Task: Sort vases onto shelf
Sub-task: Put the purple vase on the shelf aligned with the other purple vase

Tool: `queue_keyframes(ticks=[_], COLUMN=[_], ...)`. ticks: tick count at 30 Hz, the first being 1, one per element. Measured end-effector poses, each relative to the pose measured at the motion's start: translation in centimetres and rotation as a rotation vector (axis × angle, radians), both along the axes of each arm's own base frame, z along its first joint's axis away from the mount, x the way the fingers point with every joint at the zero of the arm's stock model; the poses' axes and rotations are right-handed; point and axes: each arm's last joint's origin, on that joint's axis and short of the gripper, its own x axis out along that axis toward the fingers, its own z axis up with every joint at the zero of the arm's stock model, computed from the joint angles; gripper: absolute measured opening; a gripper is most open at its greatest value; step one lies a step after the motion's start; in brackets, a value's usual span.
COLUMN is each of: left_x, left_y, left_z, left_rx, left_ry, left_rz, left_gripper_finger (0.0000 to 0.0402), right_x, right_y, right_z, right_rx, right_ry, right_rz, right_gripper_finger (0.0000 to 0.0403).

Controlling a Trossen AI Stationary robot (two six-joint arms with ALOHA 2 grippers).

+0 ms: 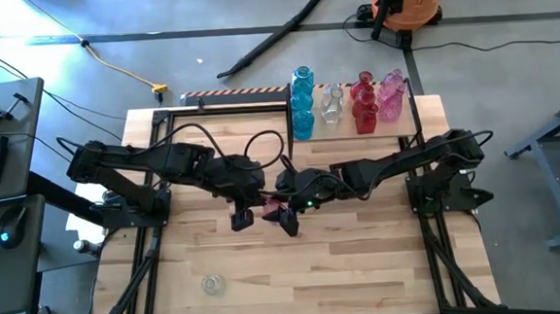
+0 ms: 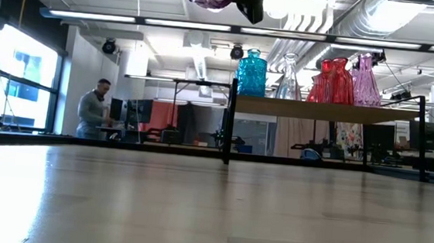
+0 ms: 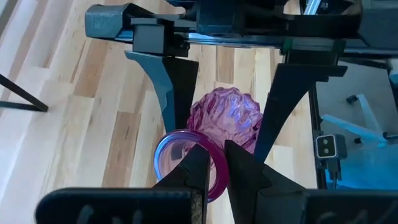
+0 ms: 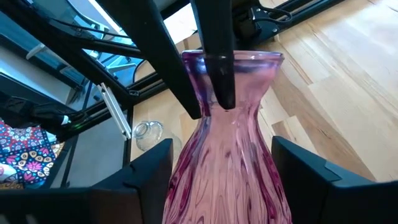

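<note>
One ribbed pink glass vase [image 3: 227, 121] hangs above the tabletop [image 1: 364, 259] at mid-table: the left pincer [image 3: 214, 165] pinches its rim, the right pincer [image 4: 221, 180] is closed on its body. Beyond them, the plywood shelf [image 1: 351, 128] carries two blue, one clear, two red, two pink vases; one clear vase [image 1: 211, 284] lies nearer.

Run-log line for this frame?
left tool shut on rim of pink ribbed glass vase, mid-air | right tool around its body | plywood shelf holds coloured glass vases | clear glass vase on table

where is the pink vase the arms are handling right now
The pink vase is lifted over mid-table, just in front of the shelf. The left gripper pinches its rim while the right gripper grips its body.
</note>
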Motion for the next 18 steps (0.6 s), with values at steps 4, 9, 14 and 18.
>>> queue_keyframes(ticks=[4, 9, 14, 18], left_x=[0.06, 0.33, 0.58, 0.55], left_y=[0.01, -0.03, -0.07, -0.09], left_z=[-0.05, -0.26, -0.4, -0.34], left_rx=[-0.006, -0.004, -0.008, -0.014], left_ry=[0.002, 0.005, 0.005, 0.004], left_rz=[0.009, 0.015, -0.012, -0.027], left_gripper_finger=[0.0027, 0.0035, 0.0057, 0.0075], right_x=[0.0, -0.01, 0.01, -0.01], right_y=[0.01, 0.01, 0.05, 0.09], right_z=[0.0, -0.12, -0.23, -0.29], right_rx=[0.0, -0.001, 0.003, 0.003], right_ry=[0.0, 0.009, 0.015, 0.019], right_rz=[0.0, -0.001, 0.001, 0.005], right_gripper_finger=[0.0219, 0.0219, 0.0218, 0.0218])
